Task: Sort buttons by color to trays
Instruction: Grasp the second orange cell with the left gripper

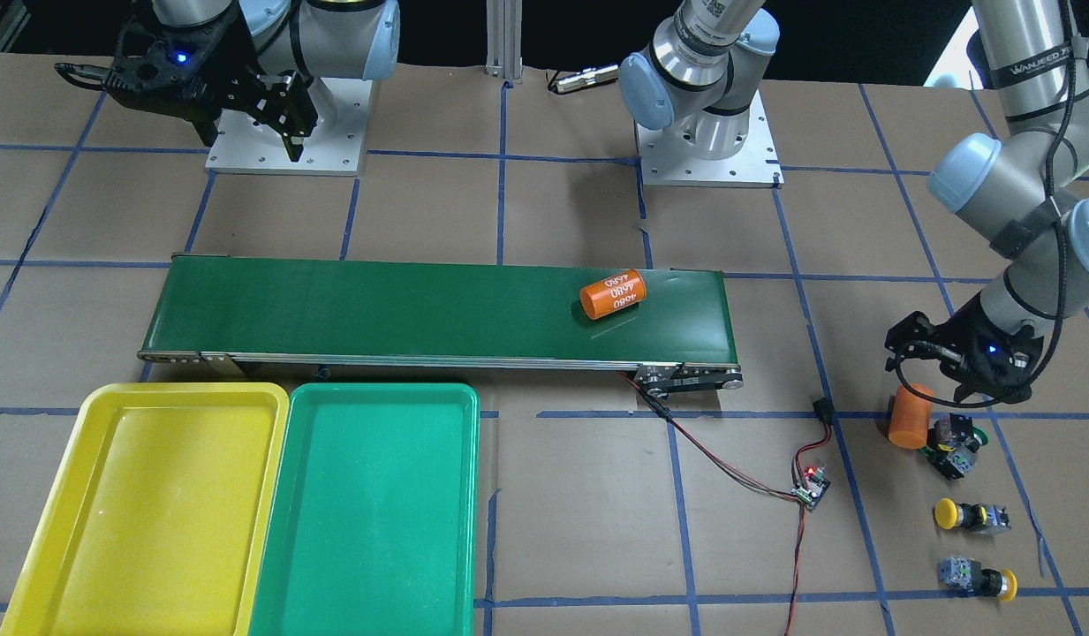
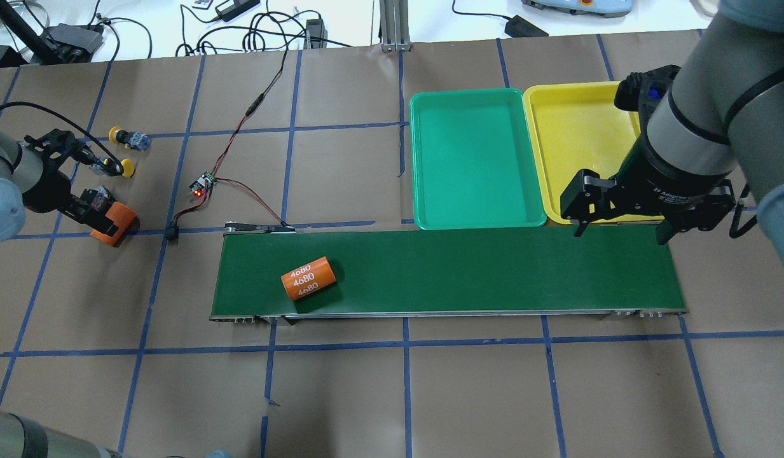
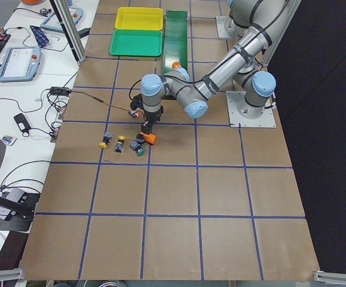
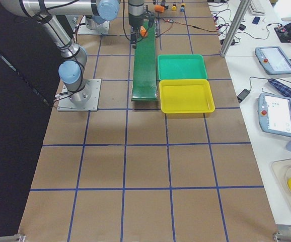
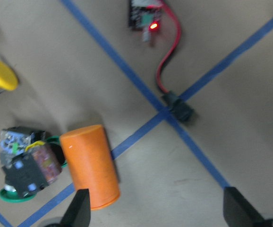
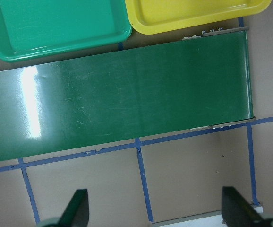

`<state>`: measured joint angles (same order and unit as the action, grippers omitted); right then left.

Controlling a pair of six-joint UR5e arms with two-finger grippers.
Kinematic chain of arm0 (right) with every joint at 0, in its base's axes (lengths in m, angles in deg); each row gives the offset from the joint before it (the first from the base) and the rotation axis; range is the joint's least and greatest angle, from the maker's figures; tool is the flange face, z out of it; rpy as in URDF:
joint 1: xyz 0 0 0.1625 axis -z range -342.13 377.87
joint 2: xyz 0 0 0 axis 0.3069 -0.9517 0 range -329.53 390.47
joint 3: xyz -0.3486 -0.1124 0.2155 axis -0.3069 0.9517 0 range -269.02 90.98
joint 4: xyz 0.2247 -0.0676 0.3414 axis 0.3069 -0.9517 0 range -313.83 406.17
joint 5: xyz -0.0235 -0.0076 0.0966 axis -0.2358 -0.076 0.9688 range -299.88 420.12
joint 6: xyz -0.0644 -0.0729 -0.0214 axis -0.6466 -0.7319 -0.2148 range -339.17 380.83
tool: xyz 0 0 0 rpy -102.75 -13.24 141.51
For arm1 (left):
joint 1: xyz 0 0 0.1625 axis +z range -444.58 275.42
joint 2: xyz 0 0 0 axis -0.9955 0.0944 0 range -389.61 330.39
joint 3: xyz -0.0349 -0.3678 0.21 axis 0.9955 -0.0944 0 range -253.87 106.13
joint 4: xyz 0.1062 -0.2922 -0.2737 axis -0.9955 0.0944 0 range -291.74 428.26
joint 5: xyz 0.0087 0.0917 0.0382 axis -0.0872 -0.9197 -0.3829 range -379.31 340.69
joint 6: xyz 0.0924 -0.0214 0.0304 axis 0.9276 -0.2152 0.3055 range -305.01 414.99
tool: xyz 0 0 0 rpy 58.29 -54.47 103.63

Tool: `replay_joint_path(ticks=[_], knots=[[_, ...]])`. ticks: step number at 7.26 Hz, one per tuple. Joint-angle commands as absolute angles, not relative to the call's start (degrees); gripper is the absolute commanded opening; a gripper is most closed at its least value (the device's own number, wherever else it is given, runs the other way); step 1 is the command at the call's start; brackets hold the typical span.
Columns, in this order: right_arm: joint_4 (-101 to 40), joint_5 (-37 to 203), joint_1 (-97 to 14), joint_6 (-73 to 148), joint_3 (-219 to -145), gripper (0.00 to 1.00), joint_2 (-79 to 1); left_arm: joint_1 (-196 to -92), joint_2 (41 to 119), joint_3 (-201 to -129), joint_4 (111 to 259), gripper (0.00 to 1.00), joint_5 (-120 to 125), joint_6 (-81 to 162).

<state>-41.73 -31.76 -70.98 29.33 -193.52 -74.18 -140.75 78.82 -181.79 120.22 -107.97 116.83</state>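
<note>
Over at the end of the tabletop (image 1: 562, 495), past the conveyor belt (image 1: 376, 309) and its motor, the left pincer (image 5: 157, 215) hangs low above the loose parts. Its jaws are spread wide and it's holding nothing. Just under it is an orange cylinder (image 5: 90, 165) on its side, right up against the two green buttons (image 5: 25, 165), which are jammed together in a little heap. My guess is that's why the arm sits exactly there: it's lining up on a green one with the cylinder in the way. The wide jaws make sense for getting round a blocky body without nudging its neighbour. The two yellow buttons (image 1: 972, 516) lie on their sides a bit further out, apart from each other and from the heap. Way easier pickings imo.

The right pincer (image 2: 619, 232) is also wide and empty, hovering above the other end of the belt, right beside the yellow tray (image 1: 147, 512) and green tray (image 1: 376, 512). Looks like it's posted there to catch whatever rides down the belt, since the trays sit side by side at that end, well apart from the buttons. Both trays have nothing in them, so the sorting hasn't really got going. A second orange cylinder (image 1: 613, 294) with 4680 printed on it lies on the belt near the left arm's end. It's not a button, so I'd reckon it belongs in neither tray.
</note>
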Motion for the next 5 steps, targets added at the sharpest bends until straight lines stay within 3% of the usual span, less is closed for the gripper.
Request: replay_joint_path(ticks=[1,3,4,5], knots=[[-41.2,-32.0,-71.0,29.4,-193.5,1.0,-74.4,-140.4,82.6,-181.0,116.3,1.0,-108.1,115.5],[-41.8,-31.8,-70.7,28.7,-193.5,1.0,-73.9,-140.4,85.4,-180.8,116.2,1.0,-107.5,114.9],[-41.9,-31.8,-70.7,28.2,-193.5,1.0,-74.0,-140.4,86.1,-180.7,116.0,0.88,-107.4,114.6],[-41.2,-32.2,-70.7,28.3,-193.5,1.0,-74.2,-140.6,86.1,-180.7,116.0,0.31,-107.7,115.0]])
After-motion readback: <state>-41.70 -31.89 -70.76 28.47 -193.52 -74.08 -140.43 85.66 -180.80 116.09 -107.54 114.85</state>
